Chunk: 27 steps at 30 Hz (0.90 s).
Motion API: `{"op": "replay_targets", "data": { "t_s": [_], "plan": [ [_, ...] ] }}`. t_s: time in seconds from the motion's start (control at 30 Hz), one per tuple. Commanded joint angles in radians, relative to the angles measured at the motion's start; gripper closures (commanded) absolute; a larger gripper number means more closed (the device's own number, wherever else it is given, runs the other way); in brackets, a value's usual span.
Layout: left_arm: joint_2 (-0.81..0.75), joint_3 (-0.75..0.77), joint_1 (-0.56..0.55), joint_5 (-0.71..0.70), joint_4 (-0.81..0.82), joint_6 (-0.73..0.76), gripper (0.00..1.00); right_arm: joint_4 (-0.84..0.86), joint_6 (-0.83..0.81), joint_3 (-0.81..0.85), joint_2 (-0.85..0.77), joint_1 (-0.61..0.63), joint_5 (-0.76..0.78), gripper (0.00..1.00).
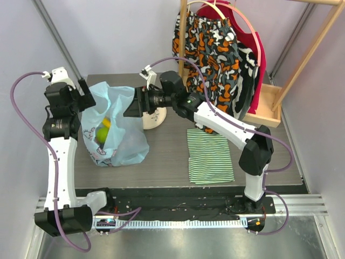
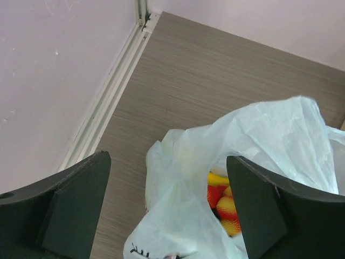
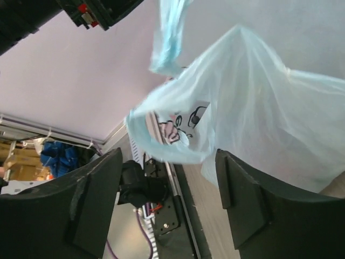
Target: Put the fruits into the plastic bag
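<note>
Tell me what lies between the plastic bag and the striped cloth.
Between the plastic bag and striped cloth, only bare table shows in the top view; the plate sits farther back.

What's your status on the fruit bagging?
Left gripper open, right gripper open, both at plastic bag mouth. Fruits visible inside. Nothing blocking.

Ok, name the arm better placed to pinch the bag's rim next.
Left, probably: the left claw, open, looks down into the plastic bag, rim and fruits between its fingers. The right claw, also open, faces the bag's plain side.
</note>
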Motion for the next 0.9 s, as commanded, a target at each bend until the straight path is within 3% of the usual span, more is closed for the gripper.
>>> {"op": "replay_targets", "data": {
  "t_s": [0.0,0.23,0.37,0.47,0.5,0.63,0.87],
  "plan": [
    [-0.052,0.066,0.004,0.041,0.030,-0.029,0.05,0.006,-0.072,-0.001,-0.107,-0.039,0.039,0.19],
    [-0.104,0.098,0.006,0.163,0.033,-0.030,0.00,-0.003,-0.081,-0.117,-0.242,-0.196,0.138,0.16],
    [-0.156,0.049,0.004,0.325,0.112,-0.033,0.00,-0.045,-0.147,-0.252,-0.363,-0.273,0.296,0.15],
    [-0.191,0.039,-0.001,0.383,0.145,-0.055,0.00,-0.074,-0.228,-0.346,-0.469,-0.290,0.506,0.15],
    [-0.202,0.022,-0.004,0.388,0.165,-0.062,0.00,-0.074,-0.251,-0.373,-0.501,-0.290,0.629,0.15],
    [-0.300,-0.061,-0.011,0.394,0.245,-0.086,0.00,-0.051,-0.334,-0.510,-0.632,-0.294,0.840,0.15],
    [-0.425,-0.179,-0.016,0.356,0.356,-0.112,0.00,0.067,-0.386,-0.755,-0.812,-0.303,0.996,0.13]
  ]
}}
